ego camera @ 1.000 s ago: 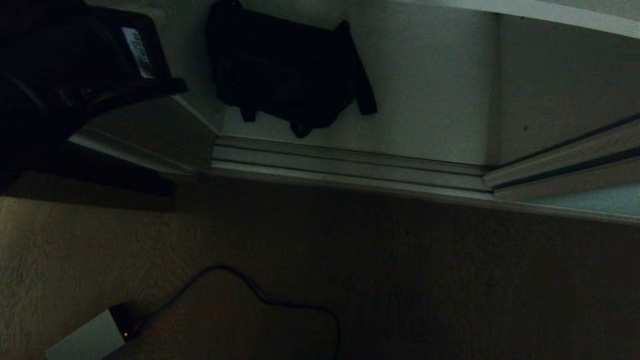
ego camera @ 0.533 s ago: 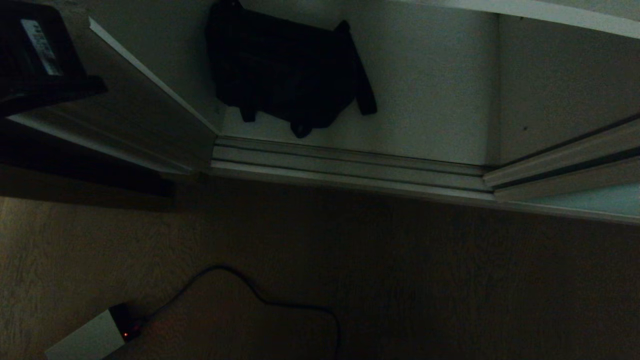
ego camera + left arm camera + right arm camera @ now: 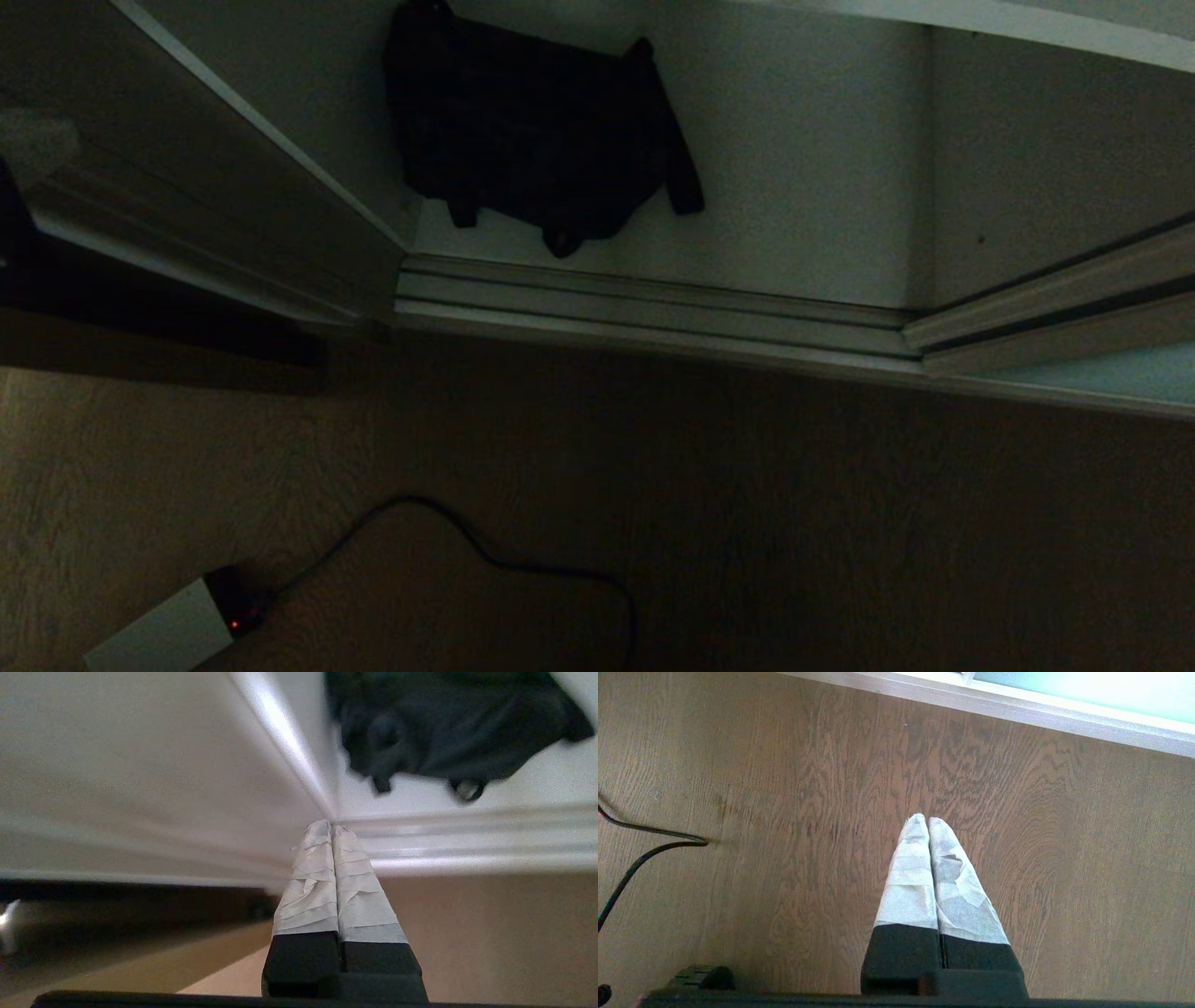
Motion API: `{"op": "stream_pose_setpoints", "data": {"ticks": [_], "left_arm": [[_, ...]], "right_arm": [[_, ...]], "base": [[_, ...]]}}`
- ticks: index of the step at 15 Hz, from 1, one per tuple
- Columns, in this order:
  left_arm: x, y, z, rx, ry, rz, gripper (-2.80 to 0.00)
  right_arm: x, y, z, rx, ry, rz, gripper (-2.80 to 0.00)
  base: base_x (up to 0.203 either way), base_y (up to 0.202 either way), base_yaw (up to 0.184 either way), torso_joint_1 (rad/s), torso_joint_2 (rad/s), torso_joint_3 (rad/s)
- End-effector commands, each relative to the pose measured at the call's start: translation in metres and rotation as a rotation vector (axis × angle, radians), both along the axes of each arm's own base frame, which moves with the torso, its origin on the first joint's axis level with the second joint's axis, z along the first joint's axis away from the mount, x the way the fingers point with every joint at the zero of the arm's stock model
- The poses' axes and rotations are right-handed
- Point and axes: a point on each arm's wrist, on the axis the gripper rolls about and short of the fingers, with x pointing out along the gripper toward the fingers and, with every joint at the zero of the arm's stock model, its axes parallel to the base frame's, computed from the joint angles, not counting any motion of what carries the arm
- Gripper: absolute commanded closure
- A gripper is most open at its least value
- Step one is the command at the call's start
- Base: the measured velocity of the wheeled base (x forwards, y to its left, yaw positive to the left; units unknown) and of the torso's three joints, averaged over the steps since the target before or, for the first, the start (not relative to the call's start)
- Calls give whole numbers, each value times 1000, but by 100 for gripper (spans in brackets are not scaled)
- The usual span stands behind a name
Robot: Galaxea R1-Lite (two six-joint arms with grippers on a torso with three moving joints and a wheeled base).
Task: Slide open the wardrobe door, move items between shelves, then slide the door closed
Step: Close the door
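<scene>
The black fabric item [image 3: 532,140] lies on the pale bottom shelf [image 3: 803,168], at about twelve o'clock in the head view, its straps just behind the ridged floor track [image 3: 653,313]. The frosted sliding door [image 3: 1102,373] stands at four o'clock, leaving the bay open. A risk, as I judge it: a strap could drag onto the track and foul the door when it closes. The left gripper [image 3: 332,828] is off the floor, pointing at the bay's near corner, jaws pressed together and empty. The right gripper [image 3: 928,821] hangs over the wooden floor [image 3: 784,812], jaws likewise together, holding nothing.
</scene>
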Motion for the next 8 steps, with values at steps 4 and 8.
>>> {"op": "stream_pose_setpoints", "data": {"ticks": [4, 8], "left_arm": [[-56, 25, -18, -14, 32, -27, 0], [-102, 29, -82, -108, 60, -1, 0]], "right_arm": [[0, 0, 0, 0, -4, 1, 0], [0, 0, 0, 0, -4, 1, 0]], "base": [[0, 0, 0, 0, 0, 0], [0, 0, 0, 0, 0, 0]]}}
